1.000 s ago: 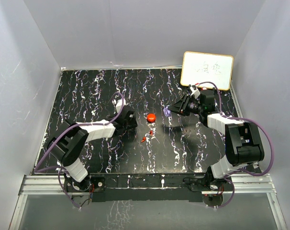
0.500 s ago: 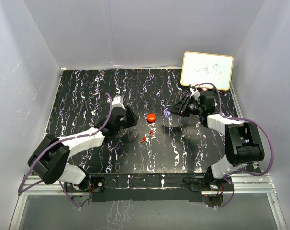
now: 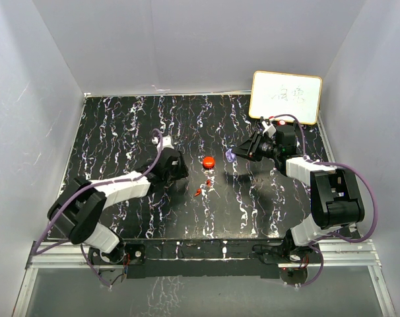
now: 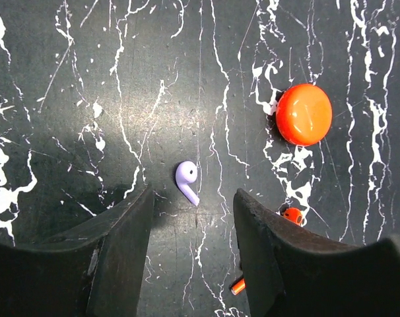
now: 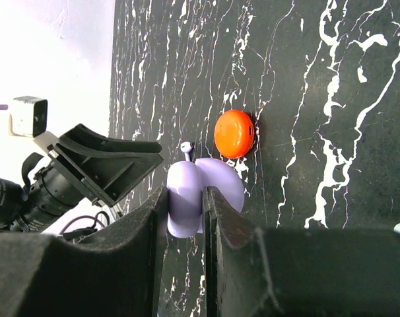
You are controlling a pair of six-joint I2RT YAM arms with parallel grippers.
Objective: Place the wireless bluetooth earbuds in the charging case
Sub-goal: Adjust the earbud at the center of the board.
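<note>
A lavender earbud (image 4: 187, 179) lies on the black marbled table just ahead of my left gripper (image 4: 195, 198), which is open with nothing between its fingers. Two red earbuds (image 4: 292, 214) (image 4: 237, 286) lie to its right, beside the right finger. The round red case (image 4: 303, 113) sits closed farther ahead. My right gripper (image 5: 185, 191) is shut on the lavender charging case (image 5: 223, 181), hinged open and held above the table (image 3: 231, 156). From above, my left gripper (image 3: 182, 168) is left of the red case (image 3: 208, 160) and the red earbuds (image 3: 208, 181).
A white board (image 3: 286, 97) with writing leans at the back right corner. Grey walls enclose the table on three sides. In the right wrist view, the left gripper (image 5: 107, 168) shows beyond the held case, close to it.
The left arm's elbow has swung out and back, while its gripper has stayed near the lavender earbud and its jaws have widened slightly. The right arm and its case have not moved.
</note>
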